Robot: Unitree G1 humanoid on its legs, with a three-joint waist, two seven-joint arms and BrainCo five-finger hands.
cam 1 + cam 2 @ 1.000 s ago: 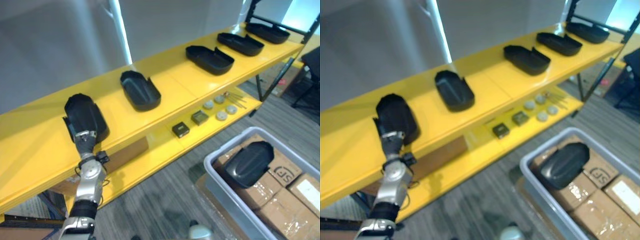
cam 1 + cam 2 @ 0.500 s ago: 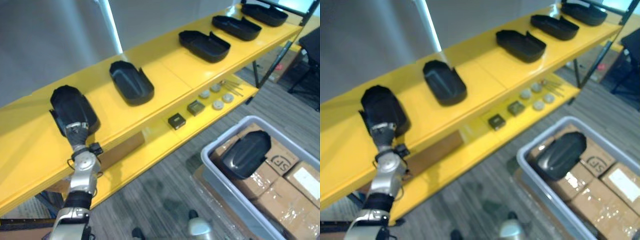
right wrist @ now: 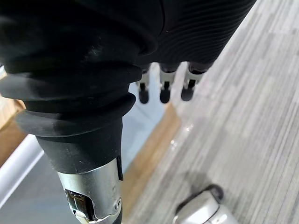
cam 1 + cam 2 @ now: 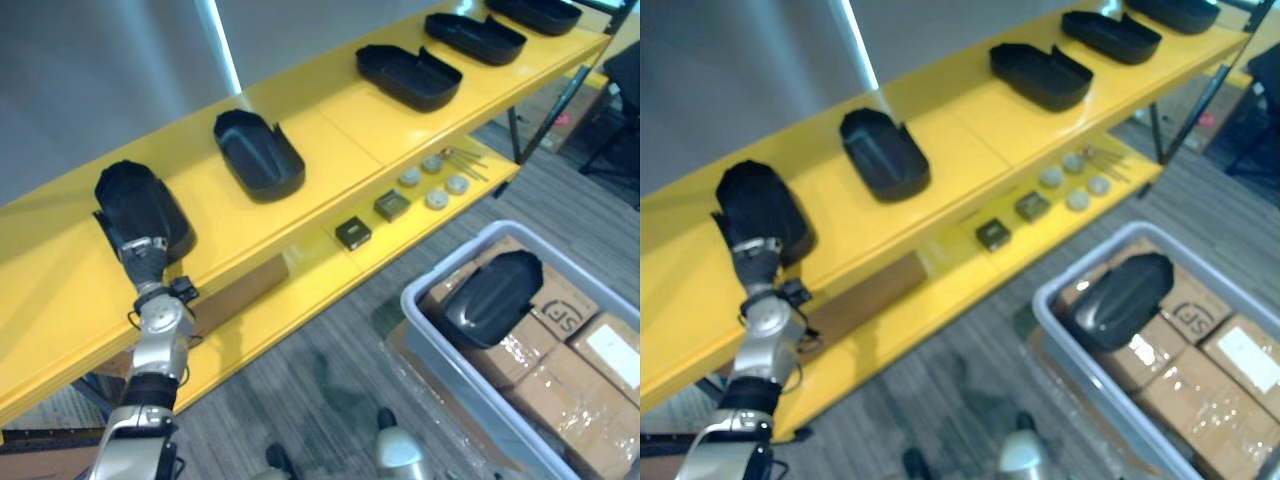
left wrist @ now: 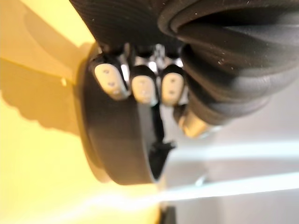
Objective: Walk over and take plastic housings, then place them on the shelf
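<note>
Okay, we see the left robot hand (image 4: 148, 252) raised to the shelf (image 4: 340, 125), fingers (image 5: 142, 88) curled over the rim of a housing (image 4: 140, 205) sitting there. Right robot hand (image 3: 163, 88) hangs relaxed, empty. Bin (image 4: 437, 372) holds a second housing (image 4: 495, 297) on boxes (image 4: 575, 415).

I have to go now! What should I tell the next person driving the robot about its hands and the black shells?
Left hand: shut on the near end of a black plastic housing, which lies on the yellow top shelf, leftmost of the row.
Right hand: open, empty, hanging over the floor.
Done: four more black housings sit along that shelf.
Left: let go of this one, then fetch the black housing lying on cardboard boxes in the grey plastic bin.
</note>
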